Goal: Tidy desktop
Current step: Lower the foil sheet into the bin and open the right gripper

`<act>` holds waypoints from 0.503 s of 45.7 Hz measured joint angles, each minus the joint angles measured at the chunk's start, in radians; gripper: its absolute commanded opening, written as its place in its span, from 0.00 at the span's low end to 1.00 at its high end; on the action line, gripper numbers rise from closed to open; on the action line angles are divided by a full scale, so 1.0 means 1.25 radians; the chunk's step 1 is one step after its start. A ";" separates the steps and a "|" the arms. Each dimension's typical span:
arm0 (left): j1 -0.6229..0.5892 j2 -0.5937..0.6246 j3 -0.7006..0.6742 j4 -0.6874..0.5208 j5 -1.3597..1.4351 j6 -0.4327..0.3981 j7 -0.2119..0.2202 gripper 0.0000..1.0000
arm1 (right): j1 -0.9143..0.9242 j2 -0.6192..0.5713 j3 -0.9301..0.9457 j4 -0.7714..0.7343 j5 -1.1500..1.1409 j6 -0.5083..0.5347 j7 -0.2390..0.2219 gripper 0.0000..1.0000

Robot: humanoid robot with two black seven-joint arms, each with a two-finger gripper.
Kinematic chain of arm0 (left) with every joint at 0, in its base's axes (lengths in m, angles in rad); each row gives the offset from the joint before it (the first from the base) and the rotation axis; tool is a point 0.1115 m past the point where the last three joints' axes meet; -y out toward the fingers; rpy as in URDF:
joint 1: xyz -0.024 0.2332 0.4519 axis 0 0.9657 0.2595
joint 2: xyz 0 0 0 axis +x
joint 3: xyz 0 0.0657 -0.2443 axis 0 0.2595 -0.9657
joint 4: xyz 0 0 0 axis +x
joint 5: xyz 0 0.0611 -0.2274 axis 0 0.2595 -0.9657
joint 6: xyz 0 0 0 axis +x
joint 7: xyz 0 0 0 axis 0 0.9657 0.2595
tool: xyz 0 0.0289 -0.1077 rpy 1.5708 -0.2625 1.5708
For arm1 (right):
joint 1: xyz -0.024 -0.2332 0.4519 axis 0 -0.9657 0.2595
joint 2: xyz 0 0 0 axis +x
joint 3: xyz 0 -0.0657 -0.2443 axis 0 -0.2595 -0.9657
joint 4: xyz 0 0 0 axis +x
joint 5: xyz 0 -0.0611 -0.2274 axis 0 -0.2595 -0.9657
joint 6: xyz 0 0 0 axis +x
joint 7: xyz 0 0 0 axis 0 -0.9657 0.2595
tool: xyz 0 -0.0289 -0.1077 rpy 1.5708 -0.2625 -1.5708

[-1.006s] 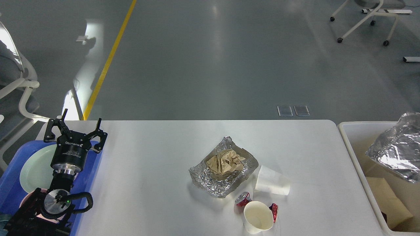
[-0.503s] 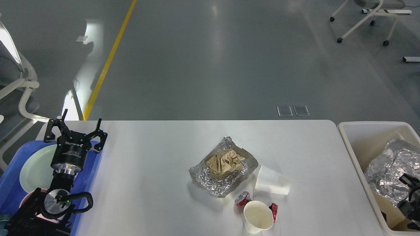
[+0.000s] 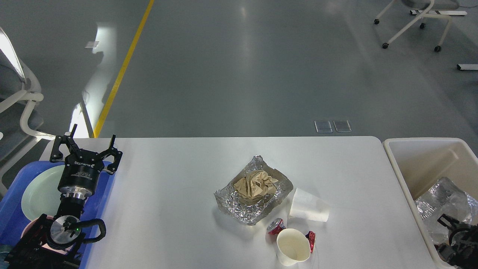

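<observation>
The desktop (image 3: 168, 209) runs its long axis left to right across the lower frame. At lower left, the left gripper (image 3: 86, 146) hangs spread wide and empty. At lower right, the right gripper (image 3: 450, 223) sits over foil (image 3: 444, 198) in the bin (image 3: 403, 179); its opening cannot be made out.

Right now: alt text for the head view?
White desktop holding a foil tray of crumpled brown paper, two paper cups and a crushed red can. Left gripper is open over a blue tray; right gripper sits in a cream bin by foil.
</observation>
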 measured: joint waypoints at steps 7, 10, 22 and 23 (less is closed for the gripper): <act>0.000 0.000 0.000 0.000 0.000 0.000 0.000 0.97 | -0.003 0.003 0.004 0.000 0.002 -0.005 0.000 0.77; 0.000 0.000 0.000 0.000 0.000 0.000 0.000 0.97 | -0.003 0.003 0.003 0.000 0.002 -0.017 0.001 1.00; 0.000 0.000 0.000 0.000 0.000 0.000 0.000 0.97 | 0.003 -0.006 0.001 0.008 0.000 -0.079 0.002 1.00; 0.000 0.000 0.000 0.000 0.000 0.000 0.000 0.97 | 0.004 -0.006 0.000 0.009 -0.001 -0.079 0.002 1.00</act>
